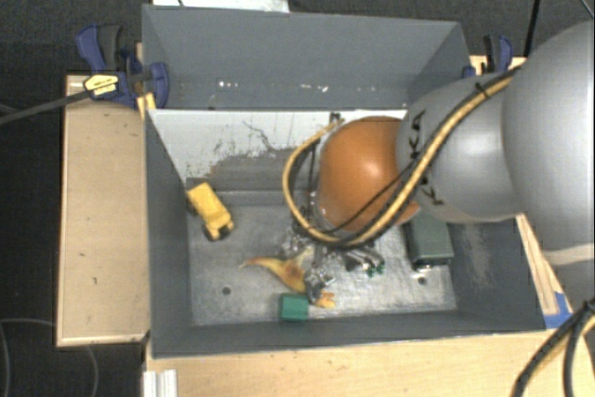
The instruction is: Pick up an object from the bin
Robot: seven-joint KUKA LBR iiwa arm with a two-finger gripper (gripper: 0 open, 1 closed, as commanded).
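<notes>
The jaws sit low over the bin [409, 293] floor, a little toward six o'clock from its centre, under the orange cover [358, 170] and its looped cables. Whether they are open or closed I cannot tell, and nothing can be seen gripped in them.

Nearest, at their nine o'clock and seemingly touching the tool's tip, lies a curved yellow-orange piece [271, 266], its thin end pointing to nine o'clock. That is probably the thing to take. Just beyond, at seven o'clock, is a small green block [294, 308]; at three o'clock are some small green-tipped bits [374, 267]. Farther off, a dark box [429, 241] lies at two o'clock and a yellow toy truck [210, 211] at ten o'clock, well apart.

To do this well, I would centre over the thick middle of the curved piece and close across its narrow width, not along it. The green block should be kept out of the pinch. A straight lift would avoid the cables dragging neighbours.
</notes>
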